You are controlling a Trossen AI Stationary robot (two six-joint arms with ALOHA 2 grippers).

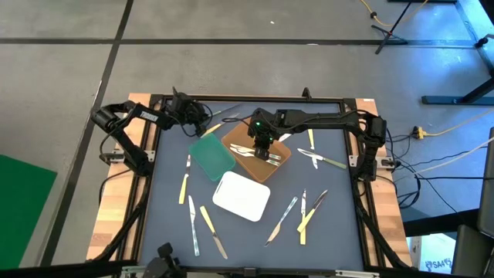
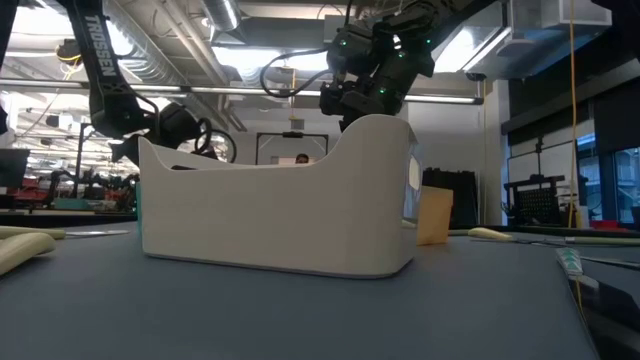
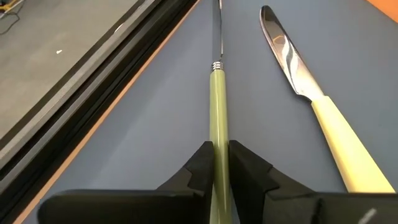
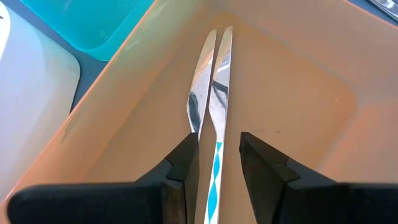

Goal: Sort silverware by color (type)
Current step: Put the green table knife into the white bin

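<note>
While left hand (image 3: 221, 163) pinches 1 green-handled utensil (image 3: 218, 106), right hand (image 4: 216, 163), spread, hovers over 2 knives (image 4: 214, 93) in brown tray (image 4: 298, 106).

My left fingers (image 3: 219, 168) are black; the handle (image 3: 218, 112) between them is pale olive green, its blade silver. The knife (image 3: 311, 93) beside it: cream-yellow handle, mirror blade. Table (image 3: 155, 124): slate blue-grey. Under my right fingers (image 4: 186, 168), two silver knives (image 4: 214, 93), one apparently with a blue-and-white wavy handle, on a tan-brown tray (image 4: 298, 93). Neighbouring trays: teal-green (image 1: 211, 156), white (image 1: 241, 195).
</note>
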